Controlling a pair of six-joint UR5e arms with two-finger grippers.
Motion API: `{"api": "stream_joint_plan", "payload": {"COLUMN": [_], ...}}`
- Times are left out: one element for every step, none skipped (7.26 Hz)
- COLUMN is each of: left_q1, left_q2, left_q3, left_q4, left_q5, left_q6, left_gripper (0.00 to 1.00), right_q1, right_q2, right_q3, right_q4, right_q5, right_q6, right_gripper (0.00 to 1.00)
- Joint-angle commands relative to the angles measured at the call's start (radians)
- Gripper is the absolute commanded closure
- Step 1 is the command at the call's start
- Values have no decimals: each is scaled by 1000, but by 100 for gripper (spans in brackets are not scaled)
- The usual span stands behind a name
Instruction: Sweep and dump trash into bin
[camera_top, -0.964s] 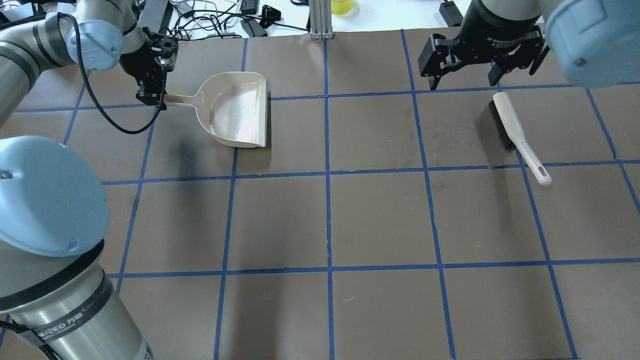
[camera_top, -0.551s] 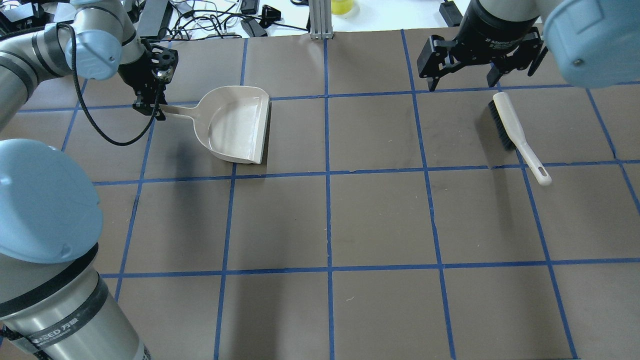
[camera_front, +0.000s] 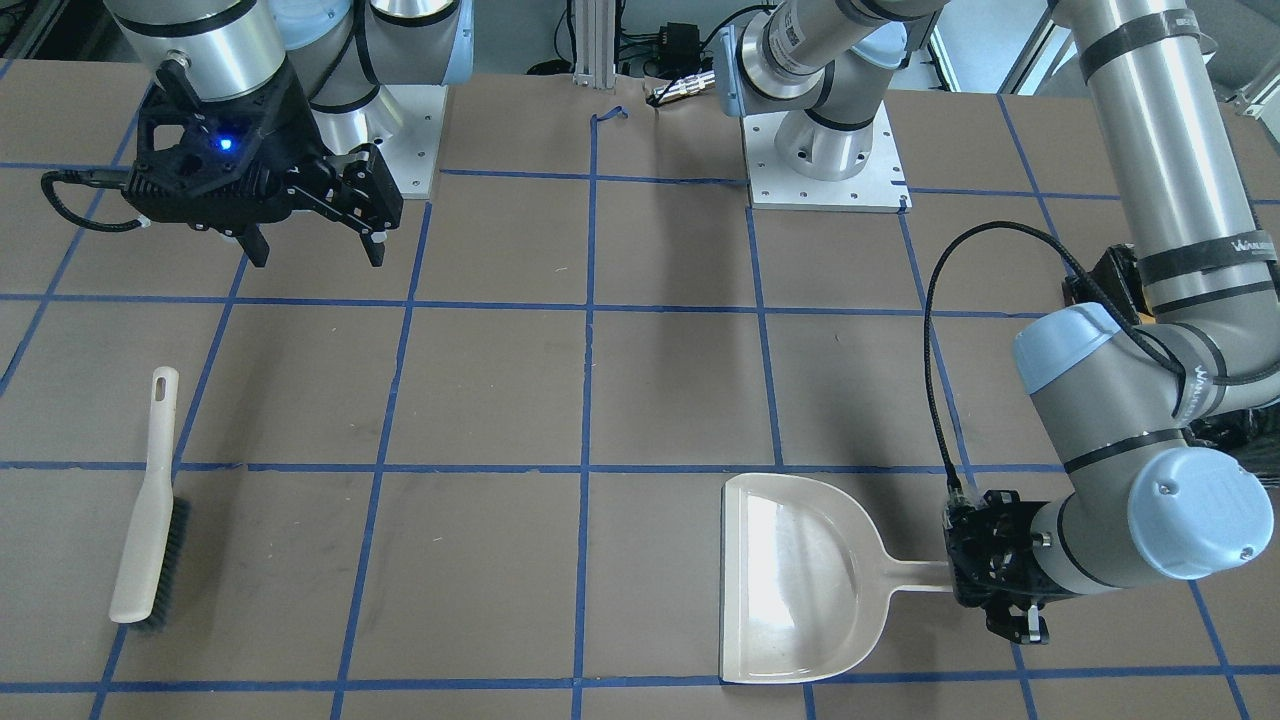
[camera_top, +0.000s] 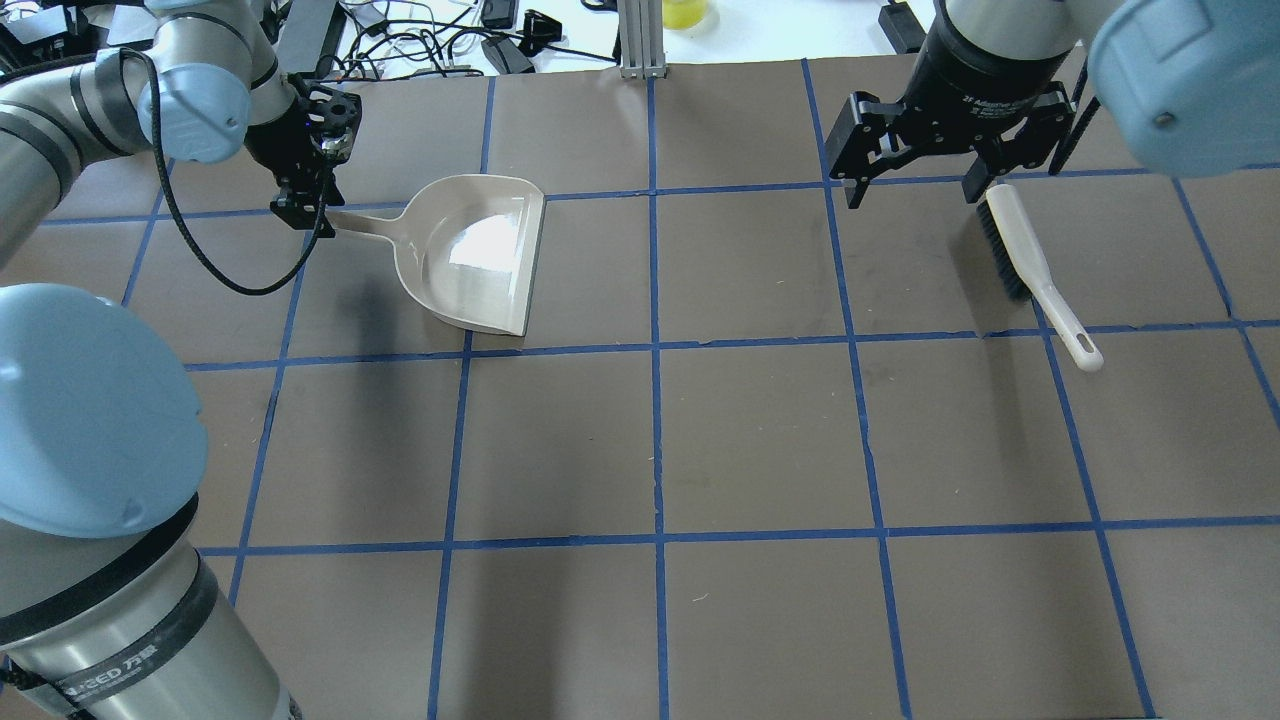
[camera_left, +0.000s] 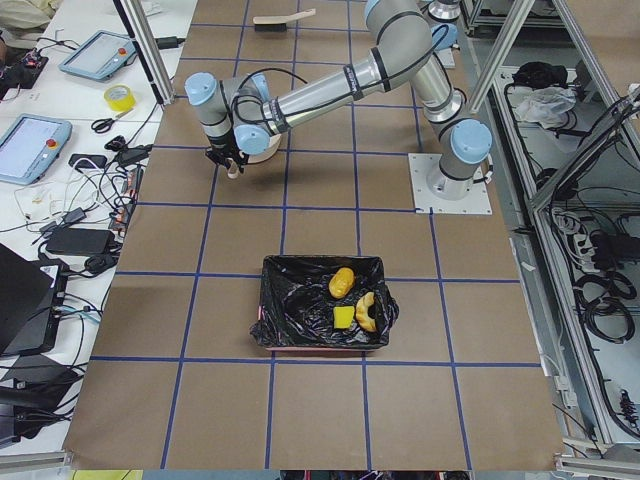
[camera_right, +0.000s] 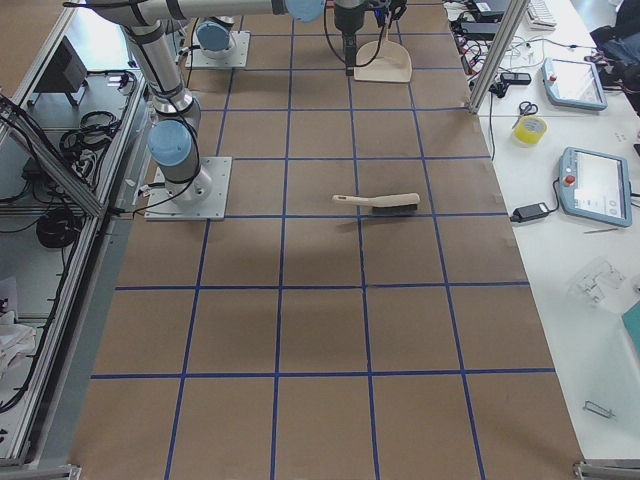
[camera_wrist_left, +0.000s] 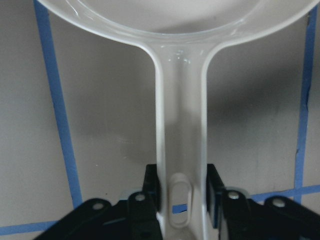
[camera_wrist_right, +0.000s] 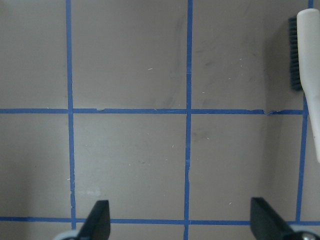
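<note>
The bin (camera_left: 300, 310), a box lined with black plastic, stands on the table in the exterior left view. In it lie the trash items: a tan oval (camera_left: 342, 282), a yellow-green sponge (camera_left: 343, 317) and a croissant piece (camera_left: 367, 312). My left gripper (camera_top: 305, 215) (camera_front: 985, 590) (camera_wrist_left: 182, 192) is shut on the handle of the beige dustpan (camera_top: 480, 250) (camera_front: 790, 580) (camera_wrist_left: 181, 125), whose scoop is empty. My right gripper (camera_top: 915, 195) (camera_front: 317, 258) (camera_wrist_right: 182, 220) is open and empty above the table, beside the brush (camera_top: 1020, 250) (camera_front: 150, 520) (camera_wrist_right: 307, 60).
The brush lies flat on the brown table, handle toward the robot. Blue tape lines form a grid on the table (camera_top: 660, 440). Cables and devices lie past the far edge (camera_top: 450, 40). The bin is far from both arms, off to the robot's left.
My left gripper has carried the dustpan a little toward the robot and to the right, turning it slightly. My right gripper has shifted slightly left and closer to the brush head.
</note>
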Motion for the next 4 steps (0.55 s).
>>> {"api": "stream_joint_plan", "payload": {"left_q1": [-2,-18,-63,-120], "left_q2": [12,38,70,114], "left_q3": [4,8,8,11], "left_q4": [4,-6,-8,-11], "left_q5": [-6,-8,-33,-47], "left_q6": [-101,-157,-277,-415], "left_gripper": [8,8,7,1], "right_q1": [0,0,2,2], "right_q2": [-4,-5,-9,-10], "right_q3": [-3,-3,-5,-9], "right_q4": [1,7,12,12], "right_q5": [-2,-5,-8,-45], "right_q6": [0,0,2,2], "right_gripper": [0,0,0,0]}}
